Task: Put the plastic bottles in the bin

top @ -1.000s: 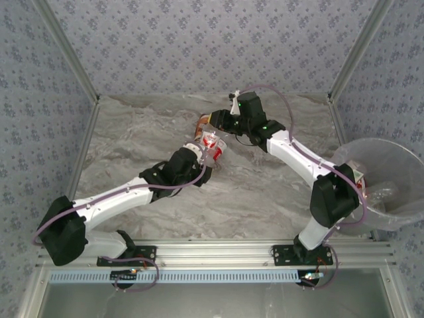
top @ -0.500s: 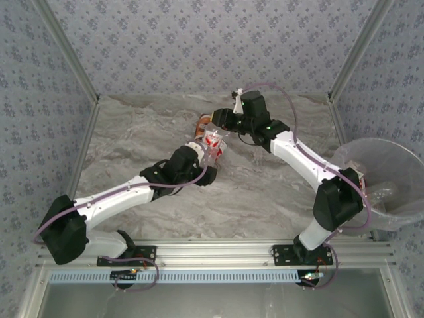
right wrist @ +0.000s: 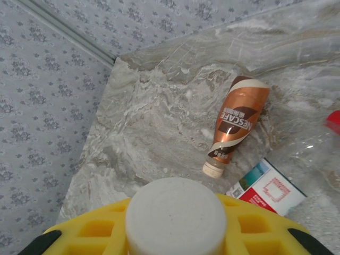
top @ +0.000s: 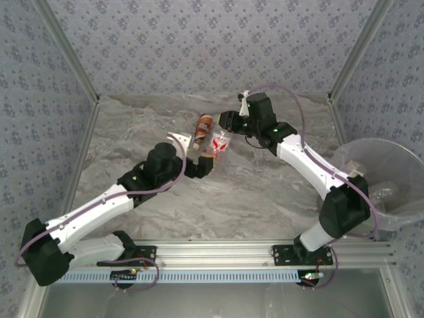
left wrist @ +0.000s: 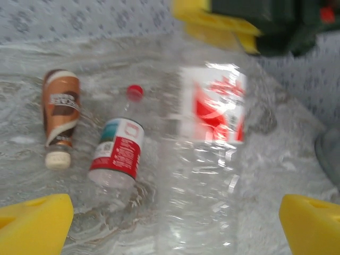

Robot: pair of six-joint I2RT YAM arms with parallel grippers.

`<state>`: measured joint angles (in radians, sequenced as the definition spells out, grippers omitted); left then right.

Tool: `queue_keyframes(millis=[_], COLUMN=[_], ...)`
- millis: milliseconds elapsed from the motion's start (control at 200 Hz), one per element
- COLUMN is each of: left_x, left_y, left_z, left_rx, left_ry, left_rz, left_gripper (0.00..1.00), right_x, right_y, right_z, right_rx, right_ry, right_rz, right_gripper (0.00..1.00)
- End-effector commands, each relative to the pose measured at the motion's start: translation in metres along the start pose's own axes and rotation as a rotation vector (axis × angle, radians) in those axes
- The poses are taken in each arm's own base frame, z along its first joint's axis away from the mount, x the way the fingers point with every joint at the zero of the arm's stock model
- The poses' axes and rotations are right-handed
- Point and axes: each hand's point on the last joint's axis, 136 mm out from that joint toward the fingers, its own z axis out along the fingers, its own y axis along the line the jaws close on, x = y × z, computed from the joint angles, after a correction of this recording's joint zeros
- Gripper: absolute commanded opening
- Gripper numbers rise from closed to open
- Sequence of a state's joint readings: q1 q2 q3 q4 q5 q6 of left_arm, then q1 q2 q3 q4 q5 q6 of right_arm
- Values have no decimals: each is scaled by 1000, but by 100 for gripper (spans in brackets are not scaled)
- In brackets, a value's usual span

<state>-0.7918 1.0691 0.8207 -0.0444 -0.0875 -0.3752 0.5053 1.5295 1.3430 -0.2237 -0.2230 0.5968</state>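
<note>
Top external view: the right gripper (top: pixel 229 124) holds a clear bottle (top: pixel 220 141) above the far middle of the table (top: pixel 265 192). The bin (top: pixel 381 140) stands well apart, at the right edge.
Right gripper state: its yellow pads (right wrist: pixel 90 234) are clamped on the bottle's white cap (right wrist: pixel 175 219), and the body hangs free below.
Left gripper state: the left gripper (left wrist: pixel 172 223) has its fingers spread wide and grips nothing. The hanging bottle is just ahead of them.
Other bottles: a brown bottle (right wrist: pixel 236 121) and a red-capped bottle (left wrist: pixel 118 154) lie on the table near the hanging one.
Risk, grip: the hold is on the cap alone, so a quick swing toward the bin could let the bottle sway, twist or slip out short of the rim.
Risk, contact: the dangling body could clip the left fingers or knock the lying bottles and set them rolling.
Writing: the brown bottle reads "NESCAFE". The red-white labels are too blurred to read.
</note>
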Motion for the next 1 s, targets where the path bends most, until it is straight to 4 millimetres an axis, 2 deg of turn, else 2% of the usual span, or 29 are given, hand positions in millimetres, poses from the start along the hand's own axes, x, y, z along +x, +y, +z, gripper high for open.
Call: queue_keyframes(millis=[0,115,320,610,760,994], left_x=[-7,-4,4,6,6,10], left_y=[25,46,60,69,73,78], left_z=[-5,-8,-7,-2,2,7], left_rx=[-63,-105,-138,-166,-175,-198], left_ry=[-63,-72,-52,-52,-59,-47], left_rz=[-109,-182,-232,-270,-292,-309], left_gripper=[99,99,99,99,99,100], right_x=[-9,-14,-29,-57,-63,-73], right_y=[-6,-11,-15,-23,-32,-35], right_z=[-25,-41,-76,-158,-199,-261], right_rx=[58,88,132,239,317,400], right_ry=[-37,-60,-122,-272,-340,-480], right_rz=[-66,-89,-134,-210,-229,-254], right_gripper=[0,0,0,0,0,0])
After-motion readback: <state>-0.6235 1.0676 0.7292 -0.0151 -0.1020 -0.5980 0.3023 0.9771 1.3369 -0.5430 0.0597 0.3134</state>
